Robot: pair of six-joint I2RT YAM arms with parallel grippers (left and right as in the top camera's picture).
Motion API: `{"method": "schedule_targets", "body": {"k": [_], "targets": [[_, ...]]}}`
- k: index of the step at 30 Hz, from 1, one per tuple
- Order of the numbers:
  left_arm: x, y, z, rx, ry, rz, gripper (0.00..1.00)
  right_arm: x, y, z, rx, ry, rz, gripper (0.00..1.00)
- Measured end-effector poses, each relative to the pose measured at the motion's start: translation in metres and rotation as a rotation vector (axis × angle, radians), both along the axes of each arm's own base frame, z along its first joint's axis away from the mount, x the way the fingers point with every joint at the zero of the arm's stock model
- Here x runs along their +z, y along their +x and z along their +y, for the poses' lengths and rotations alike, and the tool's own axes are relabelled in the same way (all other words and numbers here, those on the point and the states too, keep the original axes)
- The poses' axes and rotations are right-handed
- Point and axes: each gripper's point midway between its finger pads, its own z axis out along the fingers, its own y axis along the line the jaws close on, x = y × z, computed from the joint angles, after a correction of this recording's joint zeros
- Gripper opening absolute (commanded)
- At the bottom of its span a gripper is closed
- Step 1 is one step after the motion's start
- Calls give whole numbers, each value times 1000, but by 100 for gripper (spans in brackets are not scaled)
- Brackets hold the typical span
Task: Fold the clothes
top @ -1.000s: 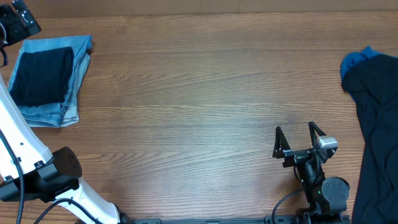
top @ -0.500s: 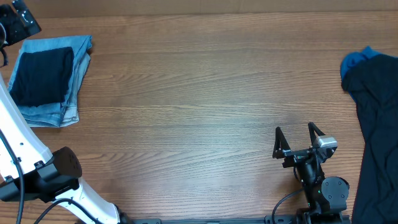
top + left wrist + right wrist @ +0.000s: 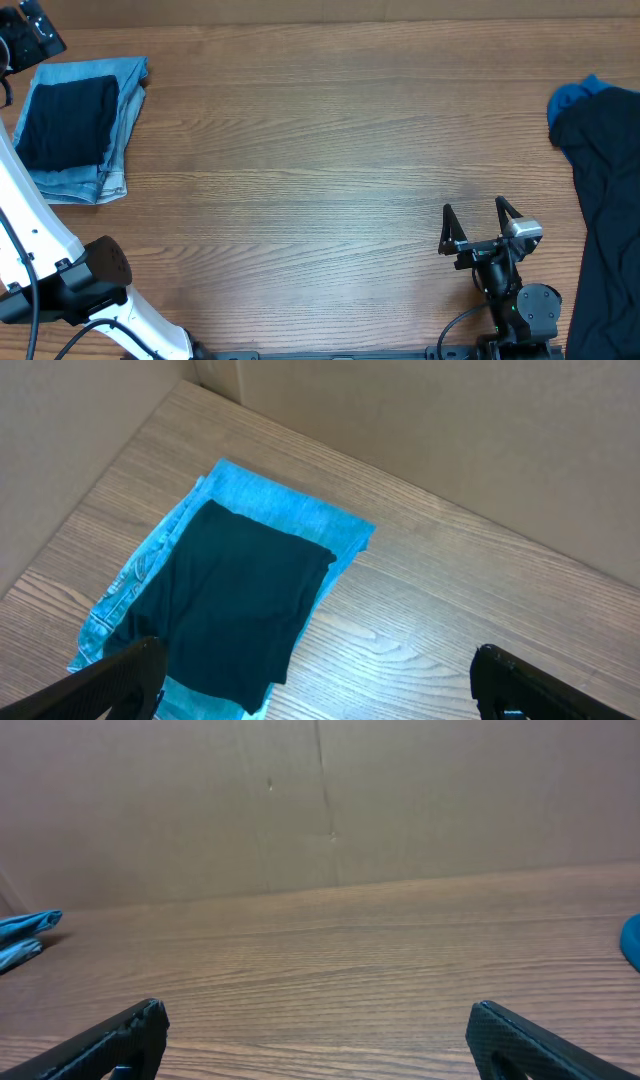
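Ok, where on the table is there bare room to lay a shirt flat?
The whole middle of the table is bare, between the folded stack on the left and the dark garment on the right. It's crowded at both those edges and around the right end effector near the front.

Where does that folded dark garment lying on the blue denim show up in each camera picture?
Overhead: folded dark navy garment, upper left.
Left wrist: left of centre, low.
Right wrist: not in it.
Shared landmark: the light blue denim garment under it, in overhead and left wrist.
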Motion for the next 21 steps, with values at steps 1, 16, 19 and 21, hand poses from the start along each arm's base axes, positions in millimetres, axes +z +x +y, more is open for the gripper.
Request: {"method": "schedule_targets", "body": {"k": [1,16,19,21], "targets": [[0,0,0,0,0,0,100,0,0,0,0,0,0,100],[0,0,0,0,0,0,100,0,0,0,0,0,0,100],[-1,-2,-1,0,-4,7,100,0,0,0,0,0,-1,100],[6,-6,-3,0,3,-6,100,0,0,0,0,0,0,100]]}}
